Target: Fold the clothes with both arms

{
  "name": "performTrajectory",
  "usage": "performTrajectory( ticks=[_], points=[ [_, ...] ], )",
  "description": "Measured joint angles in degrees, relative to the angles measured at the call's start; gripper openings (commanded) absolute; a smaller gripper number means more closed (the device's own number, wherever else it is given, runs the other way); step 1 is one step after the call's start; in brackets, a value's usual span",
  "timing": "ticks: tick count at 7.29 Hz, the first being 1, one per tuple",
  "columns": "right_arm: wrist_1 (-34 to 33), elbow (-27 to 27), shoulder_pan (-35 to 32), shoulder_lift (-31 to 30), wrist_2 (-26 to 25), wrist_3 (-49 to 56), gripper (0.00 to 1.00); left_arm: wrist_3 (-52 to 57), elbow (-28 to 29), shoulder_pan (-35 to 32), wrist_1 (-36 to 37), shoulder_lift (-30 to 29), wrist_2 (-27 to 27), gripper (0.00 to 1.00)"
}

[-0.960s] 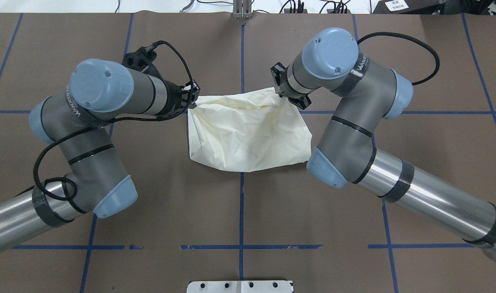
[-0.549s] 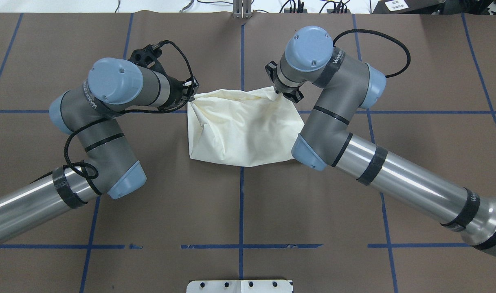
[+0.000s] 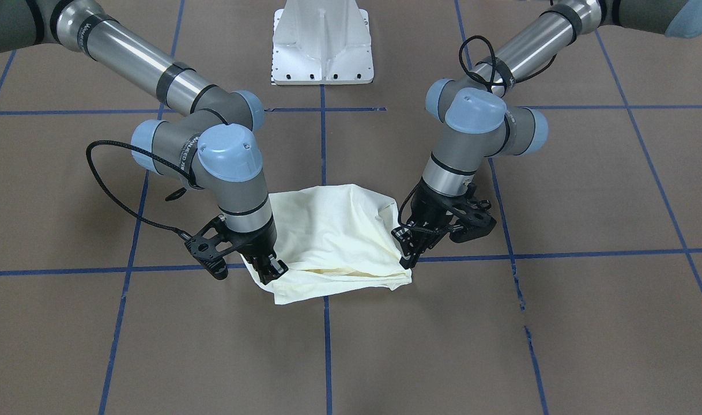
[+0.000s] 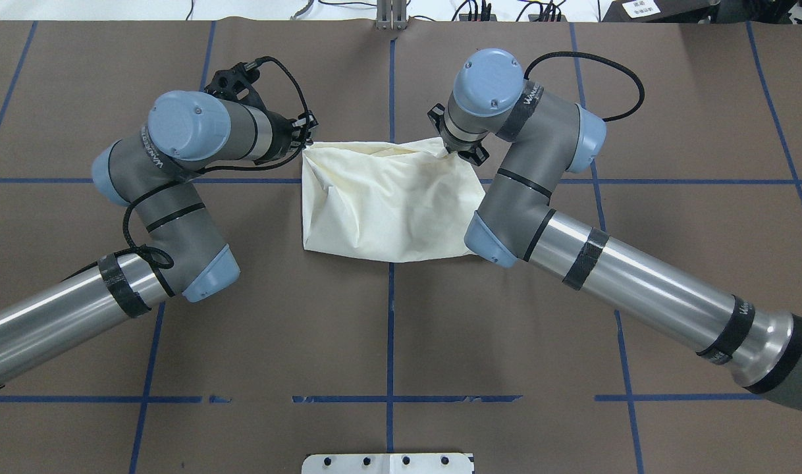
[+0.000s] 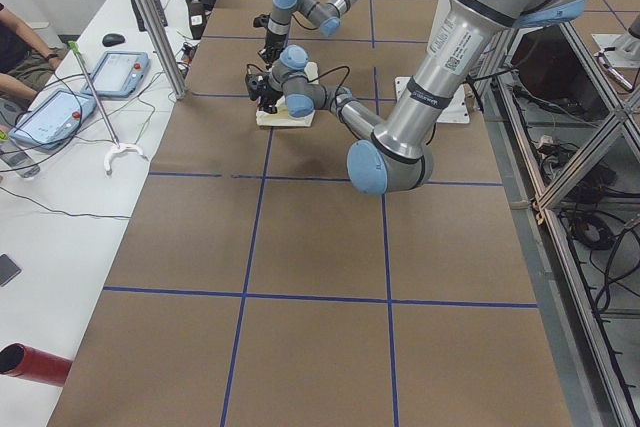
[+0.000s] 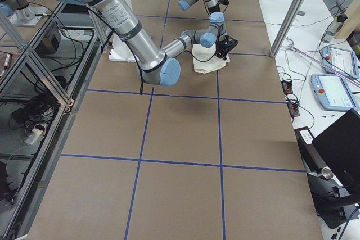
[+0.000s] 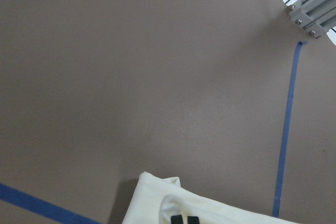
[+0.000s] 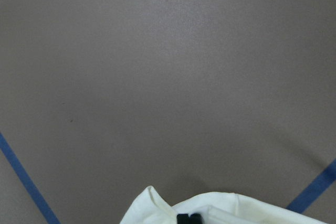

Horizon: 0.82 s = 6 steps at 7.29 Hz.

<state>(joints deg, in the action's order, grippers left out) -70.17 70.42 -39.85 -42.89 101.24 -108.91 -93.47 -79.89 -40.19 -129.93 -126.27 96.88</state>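
The cream clothes (image 4: 388,204) lie folded into a rumpled rectangle at the table's middle, plain side up with no print showing; they also show in the front view (image 3: 333,236). My left gripper (image 4: 307,141) is shut on the far left corner, seen on the front view's right (image 3: 408,260). My right gripper (image 4: 451,149) is shut on the far right corner (image 3: 268,271). Each wrist view shows closed black fingertips (image 7: 185,219) (image 8: 189,217) pinching a cream cloth edge above the brown table. Both arms (image 4: 177,171) (image 4: 539,197) bend in over the table from either side.
The table is brown with blue tape lines (image 4: 391,329). The white pedestal base (image 3: 322,46) stands behind the shirt on the robot's side. An aluminium post (image 4: 391,16) and cables sit at the far edge. Tablets (image 6: 332,91) and a seated person (image 5: 20,47) are at side tables.
Both grippers moved toward the far edge of the table with the shirt's corners. The shirt slid that way, and its upper layer stretched flatter.
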Motion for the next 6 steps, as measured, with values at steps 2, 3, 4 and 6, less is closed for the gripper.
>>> performTrajectory(
  ticks=[2, 3, 4, 6],
  points=[
    [1.6, -1.6, 0.0, 0.4, 0.0, 0.2, 0.0, 0.2, -1.0, -0.3, -3.6, 2.2, 1.1, 0.0],
    [1.9, -1.9, -0.1, 0.4, 0.0, 0.6, 0.0, 0.2, -2.0, -0.1, -4.3, 3.8, 2.5, 0.0],
    [2.1, -2.1, -0.2, 0.4, 0.0, 0.8, 0.0, 0.1, -2.6, 0.7, -4.5, 4.7, 4.1, 0.0],
    [2.1, -2.1, -0.2, 0.4, 0.0, 0.9, 0.0, 0.1, -2.7, 4.1, -4.6, 5.2, 5.2, 0.0]
  ],
)
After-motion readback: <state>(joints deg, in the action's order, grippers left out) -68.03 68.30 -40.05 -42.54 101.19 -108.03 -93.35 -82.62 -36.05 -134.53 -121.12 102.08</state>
